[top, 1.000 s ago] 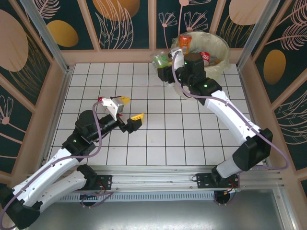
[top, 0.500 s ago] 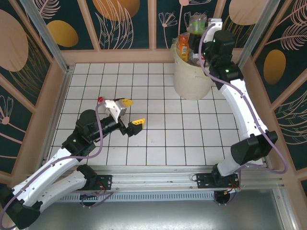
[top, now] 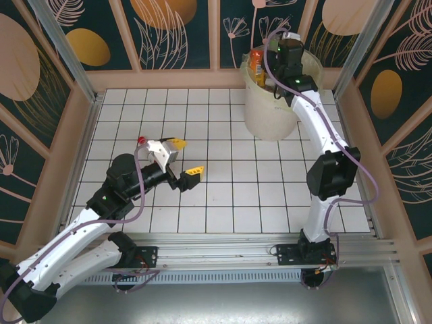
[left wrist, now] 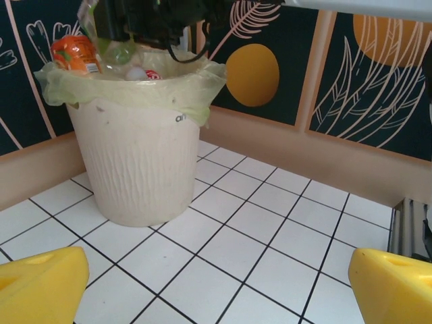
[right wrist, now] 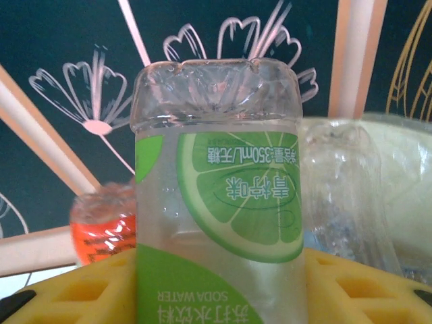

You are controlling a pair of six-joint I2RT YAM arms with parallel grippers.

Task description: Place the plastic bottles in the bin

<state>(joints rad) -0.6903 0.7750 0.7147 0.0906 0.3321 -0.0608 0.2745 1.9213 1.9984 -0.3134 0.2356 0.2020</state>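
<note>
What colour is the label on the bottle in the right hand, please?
Green label with a lime slice; best in right wrist view.

My right wrist view's bottom edge is cutting off the green-labelled bottle. Behind it, an orange bottle is showing blurred.

Green-labelled bottle base-up between yellow fingers, orange-labelled bottle behind.

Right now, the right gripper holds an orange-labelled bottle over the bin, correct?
Not quite. The bottle in the right gripper has a green lime label, not an orange one, as the right wrist view shows. It is indeed held over the bin.
</note>
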